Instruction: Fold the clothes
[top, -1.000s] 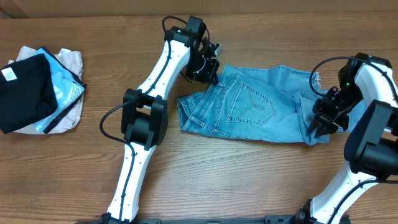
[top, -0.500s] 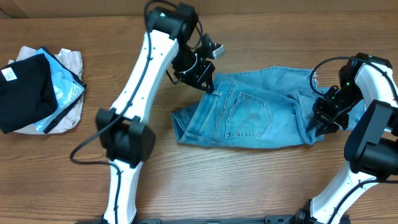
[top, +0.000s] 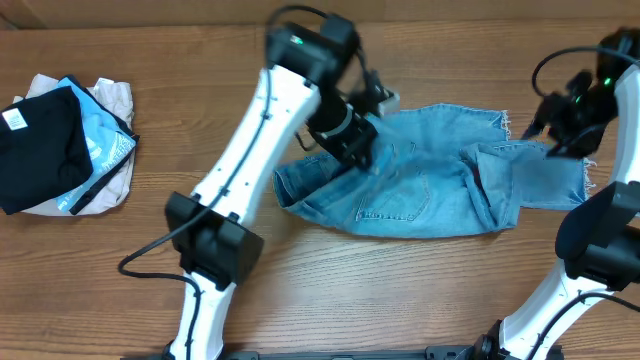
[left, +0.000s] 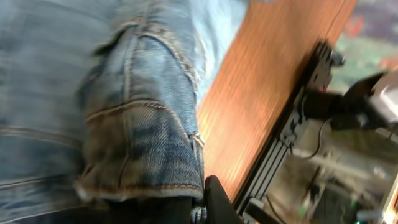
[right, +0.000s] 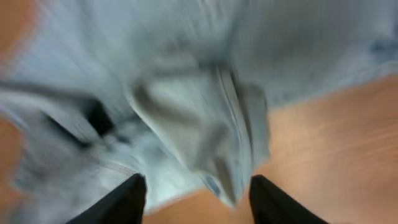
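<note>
- The wooden table (top: 120, 270) was brown, its grain running left to right.
- A pair of light-blue jeans (top: 430, 190) lay rumpled on its right-hand half. One leg was doubled back over the rest, and a frayed hem (top: 505, 122) pointed toward the right edge.
- Well apart from them, at the left edge, sat a small heap. A beige cloth (top: 118, 100) lay lowest on the wood, with a cyan cloth (top: 105, 145) over it. A black garment (top: 40, 150) with a white tag (top: 15, 118) lay on top.

jeans (top: 430, 190) centre-right, cloth pile (top: 60, 140) left, table (top: 180, 110) between
</note>
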